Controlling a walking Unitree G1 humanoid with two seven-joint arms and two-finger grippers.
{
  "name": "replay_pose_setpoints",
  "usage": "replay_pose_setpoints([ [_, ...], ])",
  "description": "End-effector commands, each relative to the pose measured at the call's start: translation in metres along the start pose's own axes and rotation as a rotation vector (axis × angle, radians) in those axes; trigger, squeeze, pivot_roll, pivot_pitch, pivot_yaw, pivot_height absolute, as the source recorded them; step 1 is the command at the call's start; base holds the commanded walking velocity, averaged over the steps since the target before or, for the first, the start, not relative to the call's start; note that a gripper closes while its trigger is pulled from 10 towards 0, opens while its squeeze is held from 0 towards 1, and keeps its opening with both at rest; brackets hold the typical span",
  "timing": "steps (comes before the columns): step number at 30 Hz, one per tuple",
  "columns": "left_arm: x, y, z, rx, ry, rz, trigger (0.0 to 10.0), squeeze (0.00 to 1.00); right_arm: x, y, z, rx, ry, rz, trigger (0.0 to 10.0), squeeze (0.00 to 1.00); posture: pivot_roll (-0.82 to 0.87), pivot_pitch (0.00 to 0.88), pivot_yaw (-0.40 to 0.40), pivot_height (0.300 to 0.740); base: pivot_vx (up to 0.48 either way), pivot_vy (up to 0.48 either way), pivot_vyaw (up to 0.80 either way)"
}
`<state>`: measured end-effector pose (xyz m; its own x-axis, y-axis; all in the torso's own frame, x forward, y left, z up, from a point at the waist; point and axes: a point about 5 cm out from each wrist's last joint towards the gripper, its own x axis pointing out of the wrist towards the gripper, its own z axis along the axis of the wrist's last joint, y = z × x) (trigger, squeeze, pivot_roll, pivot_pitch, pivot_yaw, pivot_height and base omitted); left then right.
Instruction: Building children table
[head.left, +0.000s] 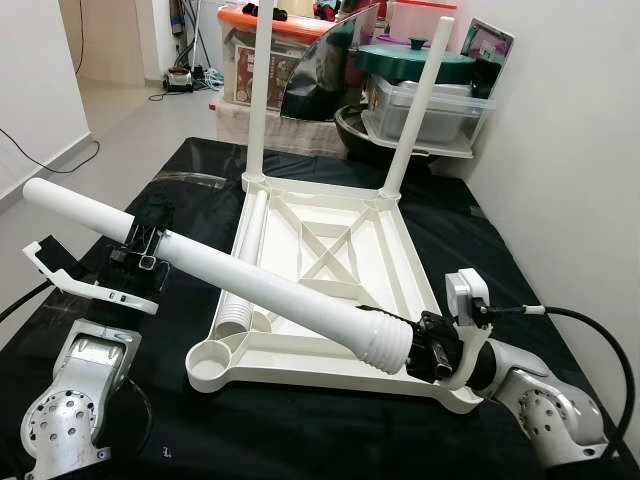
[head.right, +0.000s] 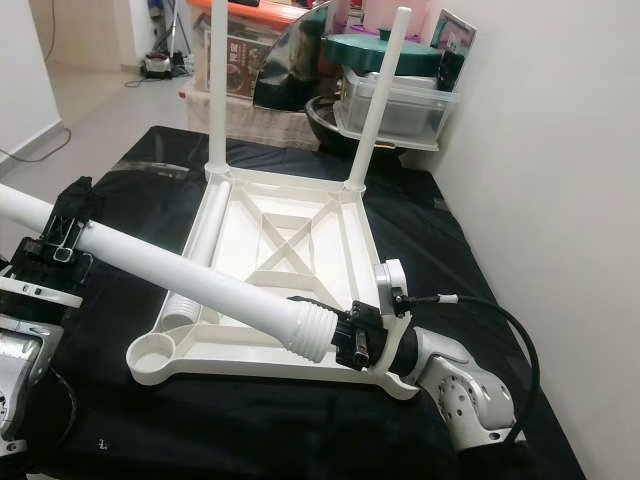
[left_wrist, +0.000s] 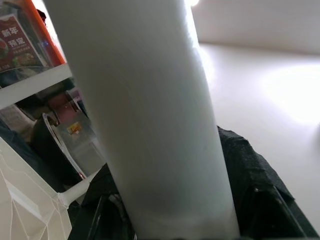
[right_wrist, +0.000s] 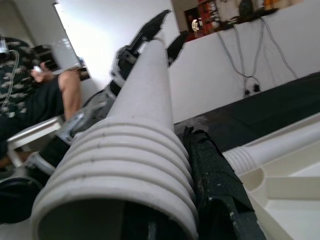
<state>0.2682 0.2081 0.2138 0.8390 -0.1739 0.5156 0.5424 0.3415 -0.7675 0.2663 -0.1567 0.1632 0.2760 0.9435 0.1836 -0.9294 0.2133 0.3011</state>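
**Third leg heading for its socket**

The upturned white plastic table top (head.left: 330, 250) lies mid-frame. The long white tube leg (head.left: 230, 270) spans lower left, left gripper (head.left: 143, 246) and right gripper (head.left: 432, 345) both clamped on it. Best tip it upright, threaded end over the round corner socket (head.left: 212, 362).

From the head we look forward and down with both eyes at the upturned white tabletop (head.left: 330, 270) on the black cloth (head.left: 250, 420), mid-frame; the right eye sits slightly offset. Our left wrist camera presses close against the white leg tube (left_wrist: 150, 120). Our right wrist camera looks along the same tube from its ribbed end.
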Motion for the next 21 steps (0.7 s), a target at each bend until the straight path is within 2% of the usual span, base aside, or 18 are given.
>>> replay_pose_setpoints([
  [1, 0.004, -0.008, -0.005, 0.042, 0.019, -0.024, 0.0, 0.00, 0.002, -0.004, -0.010, 0.011, 0.084, -0.060, 0.0, 0.00, 0.09, 0.000, -0.142, 0.740, 0.000, 0.000, 0.00],
  [2, 0.004, -0.009, -0.006, 0.041, 0.025, -0.027, 0.0, 0.00, 0.002, -0.009, -0.012, 0.019, 0.100, -0.115, 0.0, 0.00, 0.09, 0.000, -0.142, 0.740, 0.000, 0.000, 0.00],
  [3, 0.005, -0.010, -0.008, 0.039, 0.029, -0.030, 0.0, 0.00, 0.001, -0.017, -0.018, 0.004, 0.200, -0.233, 10.0, 0.00, 0.09, 0.000, -0.142, 0.740, 0.000, 0.000, 0.00],
  [4, 0.005, -0.010, -0.009, 0.037, 0.032, -0.030, 0.0, 0.00, 0.000, -0.021, -0.021, 0.017, 0.220, -0.277, 10.0, 1.00, 0.08, 0.000, -0.140, 0.740, 0.000, 0.000, 0.00],
  [12, 0.007, -0.012, -0.012, 0.031, 0.045, -0.034, 0.0, 0.00, -0.006, -0.018, -0.021, 0.037, 0.222, -0.244, 10.0, 1.00, 0.08, 0.000, -0.141, 0.740, 0.000, 0.000, 0.00],
  [14, 0.007, -0.013, -0.012, 0.035, 0.045, -0.036, 0.0, 0.00, -0.022, -0.018, -0.016, 0.038, 0.239, -0.238, 10.0, 1.00, 0.08, 0.000, -0.148, 0.740, 0.000, 0.000, 0.00],
  [15, 0.007, -0.013, -0.012, 0.035, 0.045, -0.036, 0.0, 0.00, -0.022, -0.018, -0.016, 0.038, 0.239, -0.238, 10.0, 1.00, 0.08, 0.000, -0.148, 0.740, 0.000, 0.000, 0.00],
  [17, 0.007, -0.014, -0.010, 0.039, 0.040, -0.035, 0.0, 0.00, -0.045, -0.021, -0.011, 0.033, 0.263, -0.272, 10.0, 1.00, 0.08, 0.000, -0.150, 0.740, 0.000, 0.000, 0.00],
  [18, 0.007, -0.014, -0.010, 0.039, 0.040, -0.035, 0.0, 0.00, -0.045, -0.021, -0.011, 0.033, 0.263, -0.272, 10.0, 1.00, 0.08, 0.000, -0.150, 0.740, 0.000, 0.000, 0.00],
  [19, 0.006, -0.013, -0.009, 0.042, 0.033, -0.031, 0.0, 0.00, -0.061, -0.024, -0.010, 0.036, 0.280, -0.312, 10.0, 1.00, 0.08, 0.000, -0.149, 0.740, 0.000, 0.000, 0.00],
  [20, 0.006, -0.013, -0.009, 0.042, 0.033, -0.031, 0.0, 0.00, -0.061, -0.024, -0.010, 0.036, 0.280, -0.312, 10.0, 1.00, 0.08, 0.000, -0.149, 0.740, 0.000, 0.000, 0.00],
  [21, 0.006, -0.013, -0.008, 0.043, 0.029, -0.028, 0.0, 0.00, -0.071, -0.025, -0.009, 0.039, 0.292, -0.338, 10.0, 1.00, 0.08, 0.000, -0.149, 0.740, 0.000, 0.000, 0.00],
])
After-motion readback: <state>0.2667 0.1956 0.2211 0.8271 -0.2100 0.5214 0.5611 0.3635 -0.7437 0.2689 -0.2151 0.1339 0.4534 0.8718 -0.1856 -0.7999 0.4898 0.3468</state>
